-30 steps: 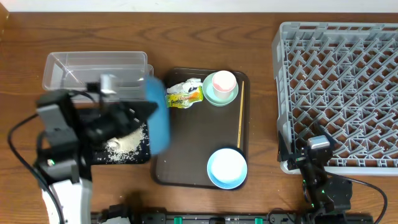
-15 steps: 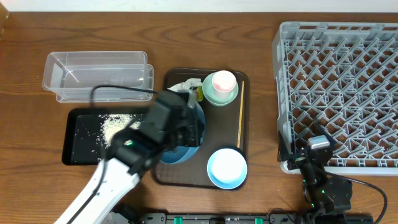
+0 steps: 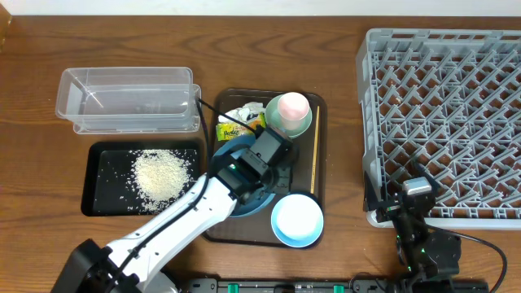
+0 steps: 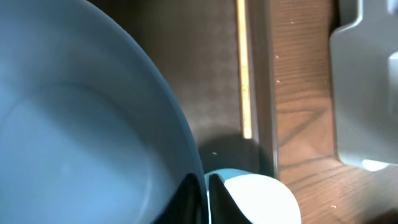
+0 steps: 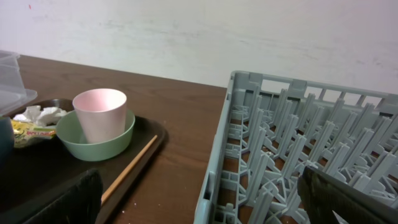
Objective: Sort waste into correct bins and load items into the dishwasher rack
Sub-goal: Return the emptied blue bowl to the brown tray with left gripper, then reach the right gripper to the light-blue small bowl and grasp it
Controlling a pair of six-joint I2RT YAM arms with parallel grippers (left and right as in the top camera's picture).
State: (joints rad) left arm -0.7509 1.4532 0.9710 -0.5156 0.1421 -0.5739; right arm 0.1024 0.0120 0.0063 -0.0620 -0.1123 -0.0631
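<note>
Left gripper (image 4: 204,194): clenched on large round blue plate (image 4: 81,124) rim.
Right gripper (image 5: 208,202): spread wide, beside grey plastic lattice rack (image 5: 298,149).

Looks like robot test lab, not real kitchen; plain wood table (image 3: 342,163) by bare white wall (image 5: 186,31); robot arm (image 3: 179,220) reaches in from lower left; black wires (image 3: 488,238) lie lower right; grey dish rack (image 3: 444,114) sits straight on table at right; blue plate (image 4: 74,124), pink cup (image 3: 293,106), rice (image 3: 163,172) set out in middle and left.
</note>
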